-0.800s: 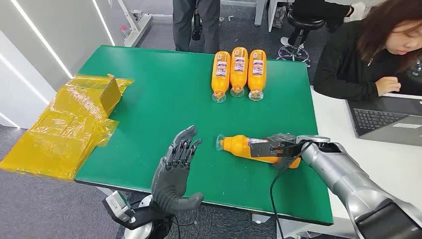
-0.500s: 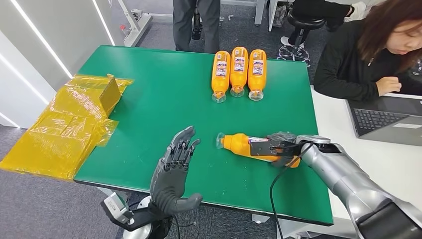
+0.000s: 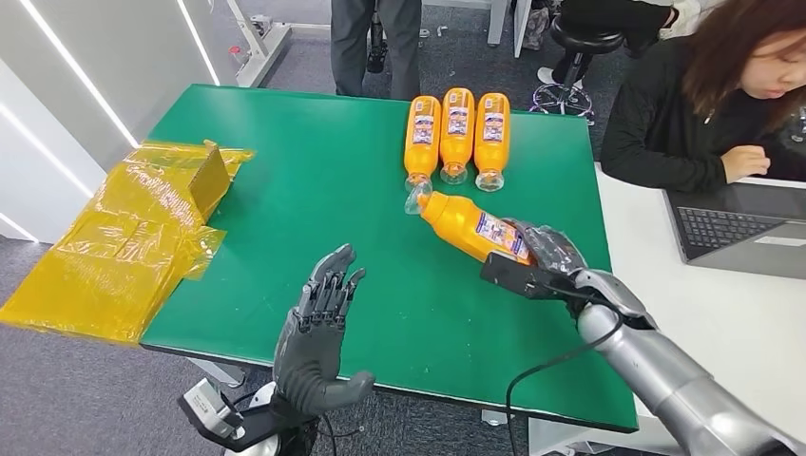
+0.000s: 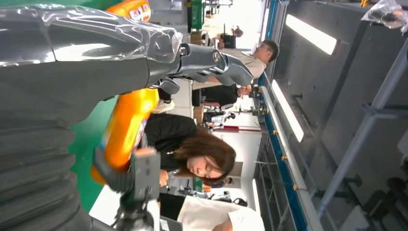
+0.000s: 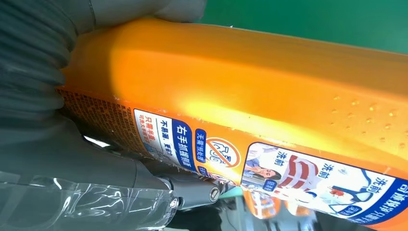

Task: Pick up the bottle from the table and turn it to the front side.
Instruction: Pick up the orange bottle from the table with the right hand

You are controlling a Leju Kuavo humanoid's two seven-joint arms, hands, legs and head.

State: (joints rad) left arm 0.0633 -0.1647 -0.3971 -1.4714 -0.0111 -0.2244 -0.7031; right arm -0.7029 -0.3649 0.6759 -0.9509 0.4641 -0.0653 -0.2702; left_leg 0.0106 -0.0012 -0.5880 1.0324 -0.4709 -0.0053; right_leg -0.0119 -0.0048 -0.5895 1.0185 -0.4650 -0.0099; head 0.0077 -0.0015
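R hand (image 3: pixel 549 249) grips bottle (image 3: pixel 468 225), base hidden.

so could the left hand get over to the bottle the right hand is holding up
Probably yes: the left hand is open and holds nothing, and bare green table lies between it and the bottle gripped by the right hand.

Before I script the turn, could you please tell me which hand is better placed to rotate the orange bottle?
Probably the right hand: it already grips the orange plastic bottle, lifted over the green table. The left hand hovers open, apart.
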